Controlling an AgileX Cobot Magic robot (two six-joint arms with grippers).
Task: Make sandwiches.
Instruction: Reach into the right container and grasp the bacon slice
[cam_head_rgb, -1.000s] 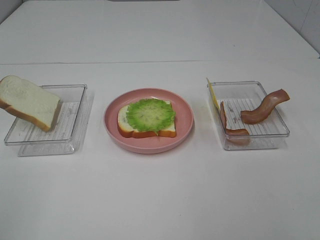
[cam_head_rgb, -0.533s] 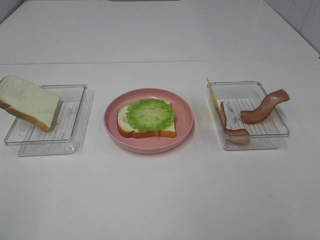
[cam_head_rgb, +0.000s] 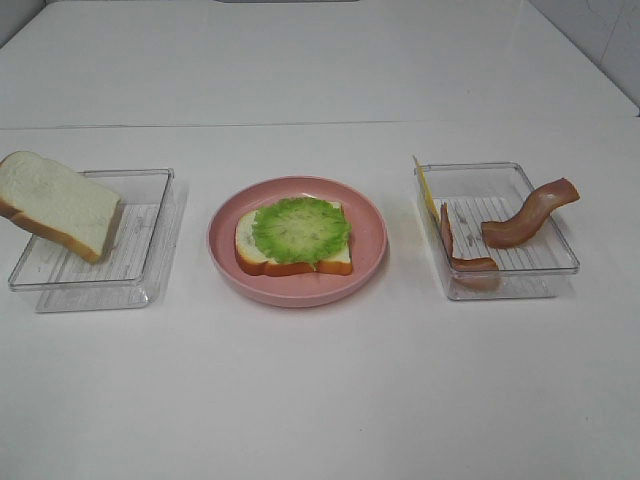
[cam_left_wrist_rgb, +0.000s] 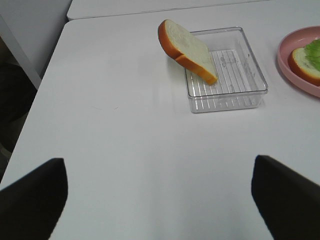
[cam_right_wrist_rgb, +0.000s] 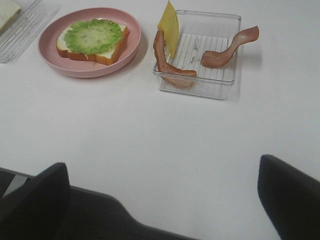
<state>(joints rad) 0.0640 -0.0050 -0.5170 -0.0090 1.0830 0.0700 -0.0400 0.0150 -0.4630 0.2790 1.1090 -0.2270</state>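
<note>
On the pink plate (cam_head_rgb: 372, 240), centre counter (cam_head_rgb: 320, 400), I've got bottom slice (cam_head_rgb: 290, 264) plus lettuce (cam_head_rgb: 300, 228) only. Bacon strips (cam_head_rgb: 530, 212), cheese (cam_head_rgb: 426, 190) and top slice (cam_head_rgb: 55, 205) not yet stacked, waiting at the trays (cam_head_rgb: 470, 166). My left fingers (cam_left_wrist_rgb: 35, 200) and right fingers (cam_right_wrist_rgb: 35, 195) are spread wide, empty.

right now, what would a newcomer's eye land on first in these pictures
The pink plate in the middle stands out first, carrying a bread slice topped with bright green lettuce. On the left, a second bread slice leans tilted over the rim of the left tray. In the right tray, a yellow cheese square stands on edge beside two bacon strips, one draped over the rim.
</note>
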